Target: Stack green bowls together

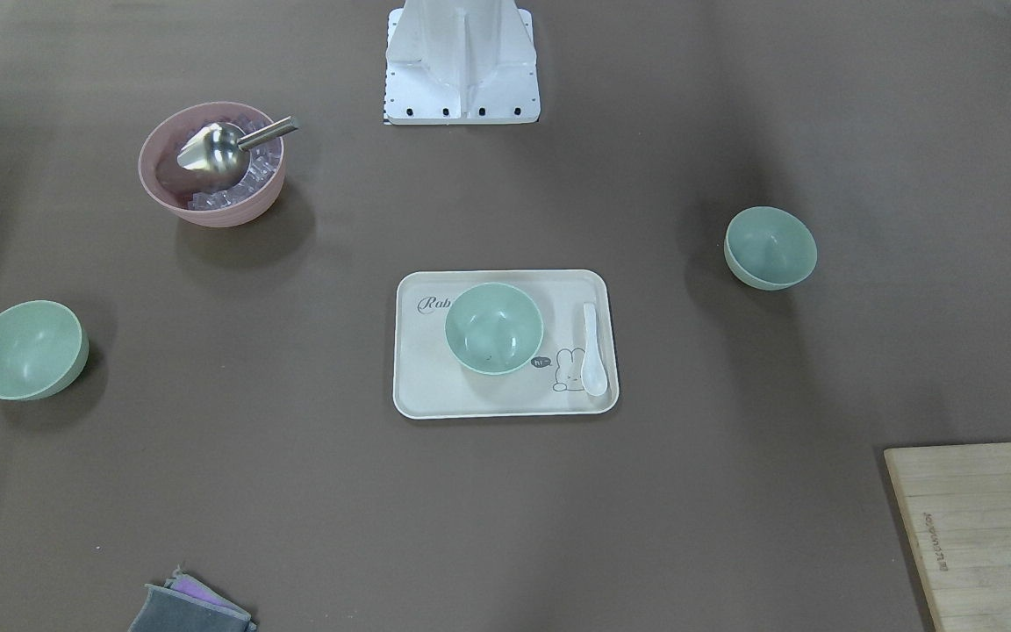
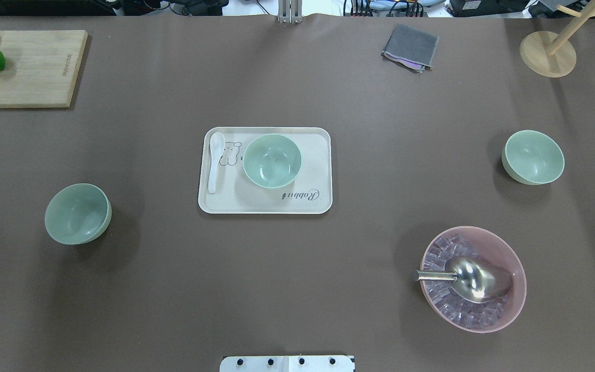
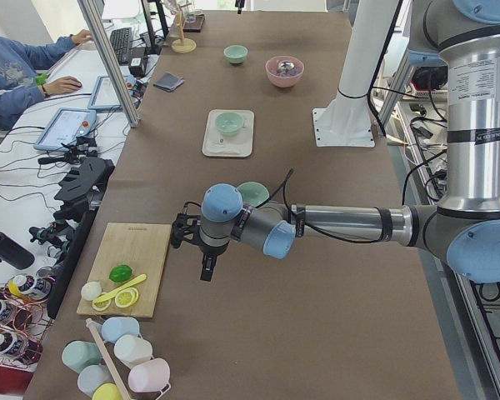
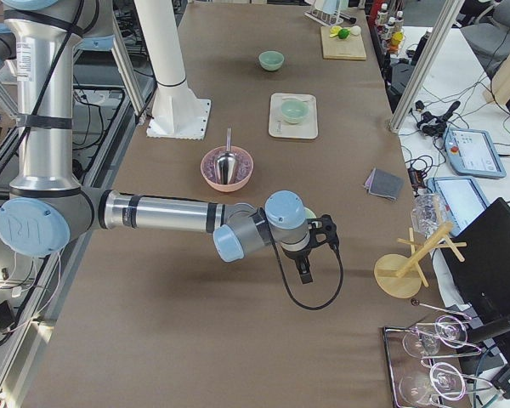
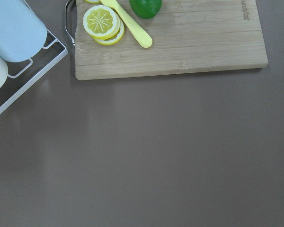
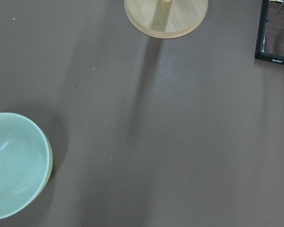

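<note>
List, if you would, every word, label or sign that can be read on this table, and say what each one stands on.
"Rabbit": script lettering printed on the tray, along one long edge.
"hi": in a dark speech bubble beside the rabbit drawing on the same tray.
Stamp on the cutting board: too small and blurred to read in any view.

even overhead light, soft shadows, sharp

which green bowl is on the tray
The middle green bowl, on the cream tray beside the white spoon. The left green bowl and the right green bowl stand directly on the table.
</note>
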Action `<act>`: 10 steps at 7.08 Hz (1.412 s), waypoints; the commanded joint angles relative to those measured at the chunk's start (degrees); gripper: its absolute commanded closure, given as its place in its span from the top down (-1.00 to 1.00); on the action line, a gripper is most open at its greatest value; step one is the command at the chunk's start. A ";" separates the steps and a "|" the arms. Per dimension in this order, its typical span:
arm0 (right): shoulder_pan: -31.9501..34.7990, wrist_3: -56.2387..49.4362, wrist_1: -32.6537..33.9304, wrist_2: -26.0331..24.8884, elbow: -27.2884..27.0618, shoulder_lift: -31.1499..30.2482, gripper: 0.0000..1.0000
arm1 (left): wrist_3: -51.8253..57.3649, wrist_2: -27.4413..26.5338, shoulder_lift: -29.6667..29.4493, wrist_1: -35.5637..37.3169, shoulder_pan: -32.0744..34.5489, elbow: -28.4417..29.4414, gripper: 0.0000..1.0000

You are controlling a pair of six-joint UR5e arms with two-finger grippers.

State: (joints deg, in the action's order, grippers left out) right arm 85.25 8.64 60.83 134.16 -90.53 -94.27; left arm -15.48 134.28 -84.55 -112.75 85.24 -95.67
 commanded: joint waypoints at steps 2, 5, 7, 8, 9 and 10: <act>-4.36 6.63 -0.09 -0.91 0.00 1.72 0.98 | -11.43 -0.24 -0.35 -0.19 -8.99 -4.59 0.94; -14.12 18.46 -0.18 -1.88 -0.35 4.00 0.90 | -24.64 -5.83 -3.94 -0.27 -21.38 -6.11 0.94; -19.49 21.24 -0.19 -4.93 1.39 6.11 0.70 | -27.14 -7.54 -5.09 -0.19 -24.94 -6.03 0.94; -20.73 21.25 -0.27 -6.17 5.15 8.47 0.64 | -27.49 -7.54 -5.88 -0.19 -26.07 -5.24 0.94; -20.91 20.55 -0.36 -6.10 8.40 10.06 0.48 | -27.50 -7.54 -7.54 -0.19 -26.26 -3.58 0.94; -21.26 20.63 -0.36 -6.10 8.96 10.77 0.22 | -28.02 -7.63 -8.16 -0.19 -26.52 -3.13 0.94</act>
State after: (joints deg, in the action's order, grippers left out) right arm 64.61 29.37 60.51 128.29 -83.59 -84.94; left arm -42.99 126.76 -91.54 -112.94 59.20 -99.80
